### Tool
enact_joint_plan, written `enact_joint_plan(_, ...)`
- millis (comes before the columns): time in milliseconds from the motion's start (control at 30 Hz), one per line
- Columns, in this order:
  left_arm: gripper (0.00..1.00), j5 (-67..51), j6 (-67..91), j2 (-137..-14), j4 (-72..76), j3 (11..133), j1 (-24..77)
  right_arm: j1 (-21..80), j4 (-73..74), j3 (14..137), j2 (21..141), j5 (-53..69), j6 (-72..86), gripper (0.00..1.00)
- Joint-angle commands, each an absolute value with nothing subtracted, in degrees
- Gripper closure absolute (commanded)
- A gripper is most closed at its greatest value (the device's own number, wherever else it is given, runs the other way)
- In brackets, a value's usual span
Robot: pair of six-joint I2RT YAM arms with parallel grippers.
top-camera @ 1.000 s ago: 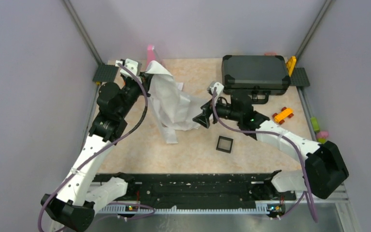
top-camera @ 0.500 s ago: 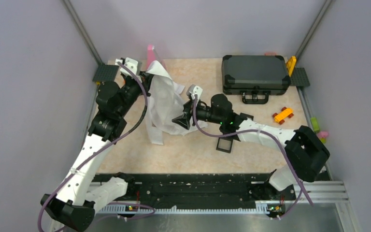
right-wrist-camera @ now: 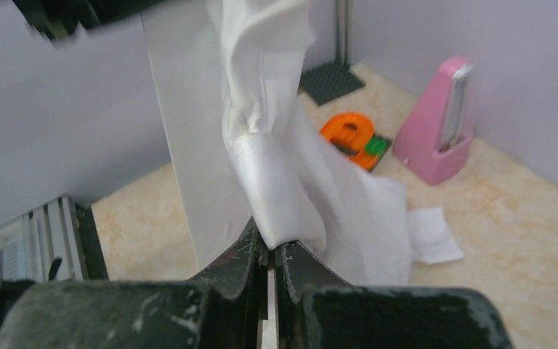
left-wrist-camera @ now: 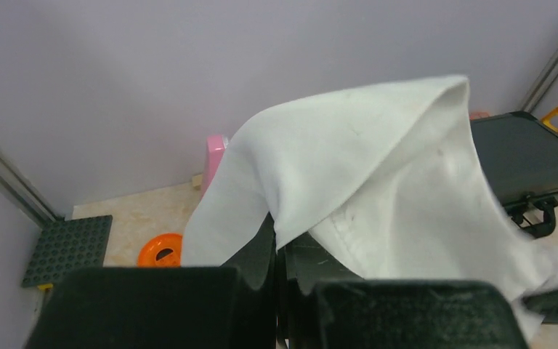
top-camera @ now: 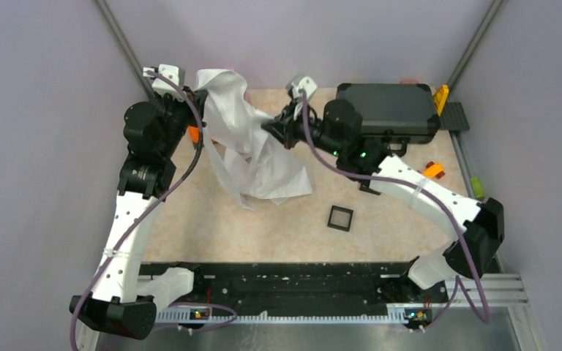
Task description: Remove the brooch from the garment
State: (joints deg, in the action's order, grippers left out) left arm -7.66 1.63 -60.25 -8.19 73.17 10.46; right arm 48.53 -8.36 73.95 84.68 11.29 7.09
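Change from half a second earlier: right gripper (top-camera: 269, 127) up off the middle of the table and toward the far wall; left gripper (top-camera: 199, 92) higher and farther left; shirt (top-camera: 252, 150) lifted with them and spread wider.

Shirt: white, thin. Held up at far centre-left between the two grippers, lower folds hanging down to the table (top-camera: 263, 238).

Left gripper: jaws together, clamped on a fold of the shirt; cloth draped over the fingers and falling away to the right in the left wrist view.

Right gripper: jaws pressed together on a rolled, seamed edge of the shirt, the rest rising above the fingers in the right wrist view.

Brooch: not to be made out in any view.

Also on the table:
- black case (top-camera: 388, 108), far right, just right of the right gripper
- small black tray (top-camera: 340, 218), nearer than the shirt and apart from it
- orange toy car (top-camera: 432, 170), right side, partly behind the right arm
- orange disc (left-wrist-camera: 161, 251), pink block (left-wrist-camera: 214, 156) and dark studded plate (left-wrist-camera: 67, 247), far left, by the wall
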Motion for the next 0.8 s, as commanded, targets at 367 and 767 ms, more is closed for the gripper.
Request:
enact_joint_plan(367,1.0,-9.9,5.0,-60.5,-5.9,74.8,8.4,52.6,23.4,93.5,85.3,25.7,-6.5,0.39)
enact_joint_plan(767,1.0,-9.6,6.9,-60.9,-5.0,75.9,7.3,49.5,-16.1,44.9,70.0,5.5,12.0,0.2)
